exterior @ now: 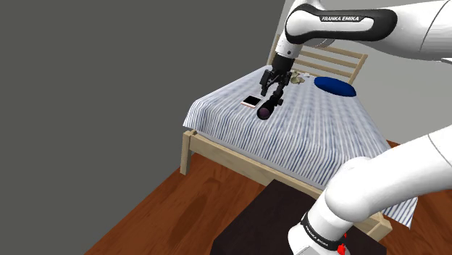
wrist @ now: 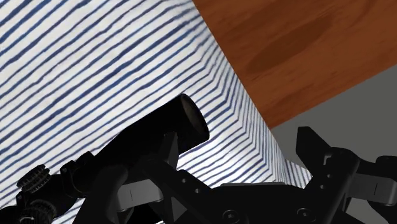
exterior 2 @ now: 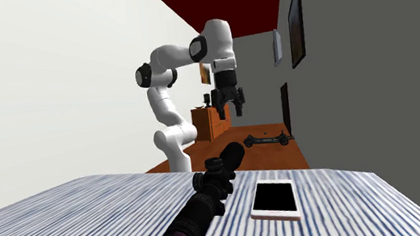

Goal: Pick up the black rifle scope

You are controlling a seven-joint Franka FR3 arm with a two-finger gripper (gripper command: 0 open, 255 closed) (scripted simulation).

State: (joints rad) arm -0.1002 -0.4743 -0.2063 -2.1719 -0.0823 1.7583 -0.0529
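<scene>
The black rifle scope point(exterior: 269, 102) lies on the blue-and-white striped bedspread point(exterior: 311, 134), near the bed corner at the shoulder view's left. In the second exterior view the scope point(exterior 2: 206, 201) runs away from the camera, its large lens end nearest. My gripper point(exterior: 276, 85) hangs open high above the bed, beyond the scope's far end, without touching it. It also shows open and in the air in the second exterior view point(exterior 2: 229, 109). In the wrist view the scope point(wrist: 162, 130) sits beside and partly behind one finger point(wrist: 156, 178), not in the gap of the gripper point(wrist: 238, 149).
A white phone point(exterior 2: 274, 199) with a dark screen lies flat beside the scope. A blue cushion point(exterior: 335, 86) rests near the wooden headboard point(exterior: 340, 64). Beyond the bed edge is wooden floor point(wrist: 299, 51). The dark stand point(exterior: 261, 224) sits below the bed's foot.
</scene>
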